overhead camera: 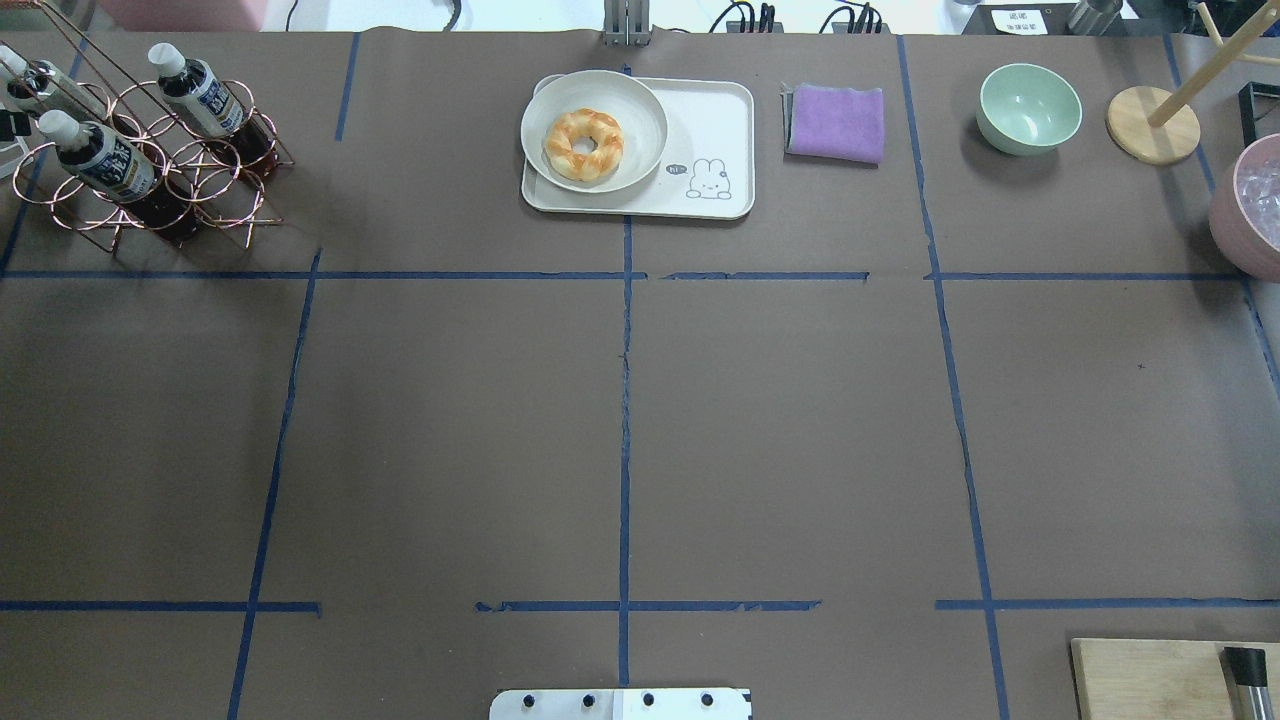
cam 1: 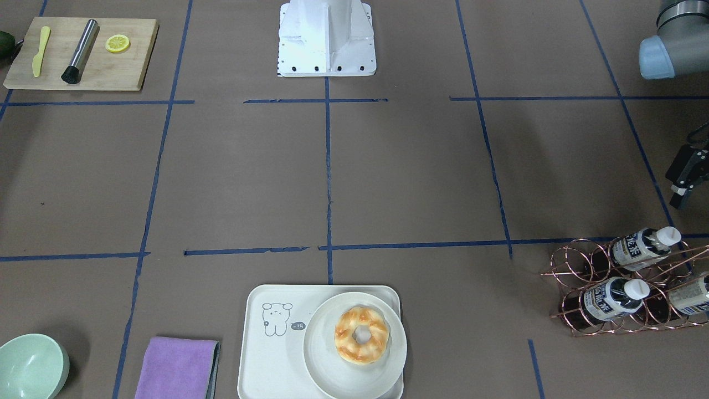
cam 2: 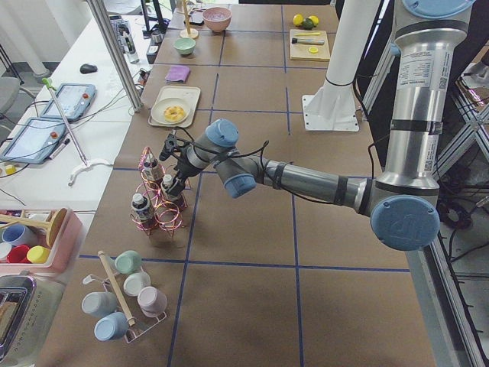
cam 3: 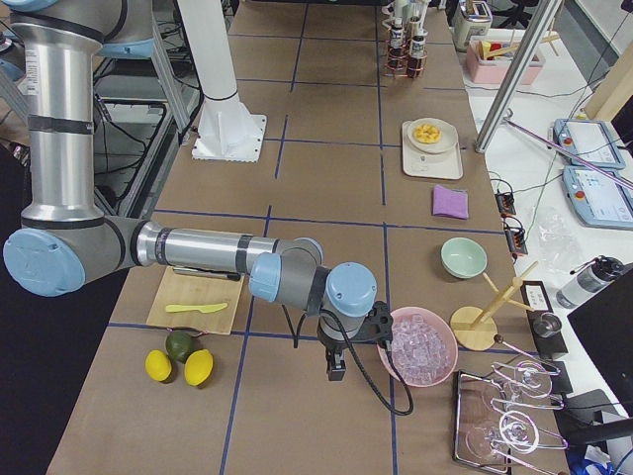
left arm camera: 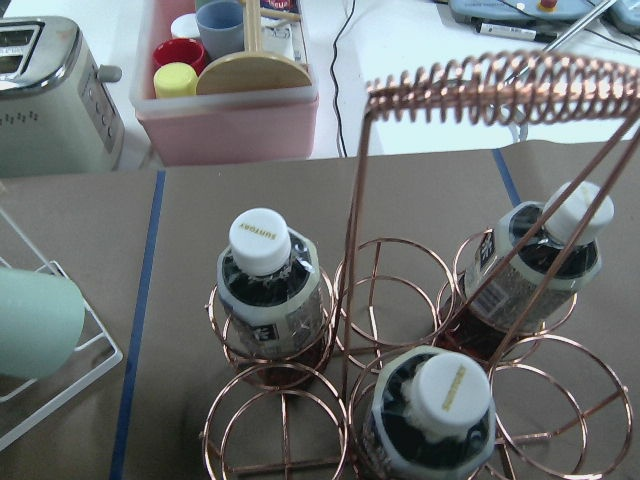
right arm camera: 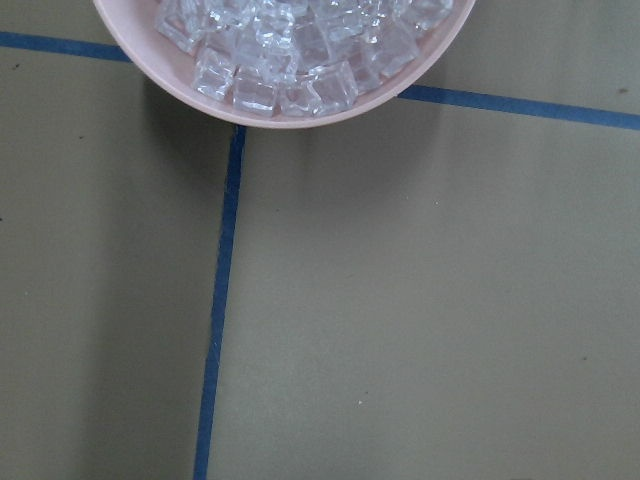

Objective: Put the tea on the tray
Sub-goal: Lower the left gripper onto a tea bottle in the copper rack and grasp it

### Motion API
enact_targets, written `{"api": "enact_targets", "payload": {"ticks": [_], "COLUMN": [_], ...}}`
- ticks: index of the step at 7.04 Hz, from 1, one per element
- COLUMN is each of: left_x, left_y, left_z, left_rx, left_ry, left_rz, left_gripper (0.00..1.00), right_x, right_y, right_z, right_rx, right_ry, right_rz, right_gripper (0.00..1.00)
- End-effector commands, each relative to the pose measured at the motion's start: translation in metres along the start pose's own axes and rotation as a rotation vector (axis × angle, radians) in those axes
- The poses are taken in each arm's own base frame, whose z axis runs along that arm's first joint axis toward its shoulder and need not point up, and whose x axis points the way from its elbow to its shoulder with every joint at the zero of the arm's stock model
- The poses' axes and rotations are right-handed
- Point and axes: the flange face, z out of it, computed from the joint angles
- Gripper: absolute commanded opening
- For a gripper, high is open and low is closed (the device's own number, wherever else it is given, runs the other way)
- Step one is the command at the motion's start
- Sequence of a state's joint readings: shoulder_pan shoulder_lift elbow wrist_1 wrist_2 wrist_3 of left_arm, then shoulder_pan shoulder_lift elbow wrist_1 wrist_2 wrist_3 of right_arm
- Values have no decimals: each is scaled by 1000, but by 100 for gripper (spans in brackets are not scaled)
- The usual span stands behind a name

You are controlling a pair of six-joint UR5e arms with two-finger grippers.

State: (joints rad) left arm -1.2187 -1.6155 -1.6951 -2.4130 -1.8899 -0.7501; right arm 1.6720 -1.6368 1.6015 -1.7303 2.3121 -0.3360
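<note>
Tea bottles point(cam 1: 612, 299), three alike, are seated in the rings of a copper wire rack point(cam 1: 566, 260) at the left end of the desk point(cam 1: 388, 183), well apart from the tray point(cam 1: 266, 360), on which a round plate point(cam 1: 327, 371) with a doughnut point(cam 1: 346, 338) is carried. Ice cubes point(right arm camera: 300, 50) are held in a pink bowl point(right arm camera: 300, 115) beside the right hand point(cam 3: 337, 370). The left hand point(cam 1: 680, 194) is hung near the rack, and both hands are spread.

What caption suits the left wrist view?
Three white-capped clear plastic tea bottles held in a copper wire rack.
</note>
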Motion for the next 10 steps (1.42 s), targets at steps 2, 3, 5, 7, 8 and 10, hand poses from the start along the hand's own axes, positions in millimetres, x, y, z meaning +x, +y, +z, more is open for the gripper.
{"api": "enact_targets", "payload": {"ticks": [2, 3, 5, 7, 8, 10], "left_x": [38, 32, 31, 35, 35, 32], "left_y": [12, 16, 14, 6, 2, 4], "left_z": [20, 27, 36, 50, 58, 63], "left_rx": [51, 41, 40, 39, 39, 41], "left_ry": [1, -9, -10, -11, -11, -9], "left_rz": [-27, -30, -19, -20, -16, -16], "left_gripper": [85, 80, 80, 79, 78, 77], "right_x": [1, 0, 0, -1, -1, -1], "right_y": [0, 0, 0, 0, 0, 0], "right_z": [1, 1, -1, -1, -1, -1], "right_rx": [-1, -1, 1, 3, 3, 3], "right_ry": [0, -1, 1, -5, -5, -5], "right_rz": [1, 1, 1, 1, 1, -1], "right_gripper": [100, 100, 100, 100, 100, 100]}}
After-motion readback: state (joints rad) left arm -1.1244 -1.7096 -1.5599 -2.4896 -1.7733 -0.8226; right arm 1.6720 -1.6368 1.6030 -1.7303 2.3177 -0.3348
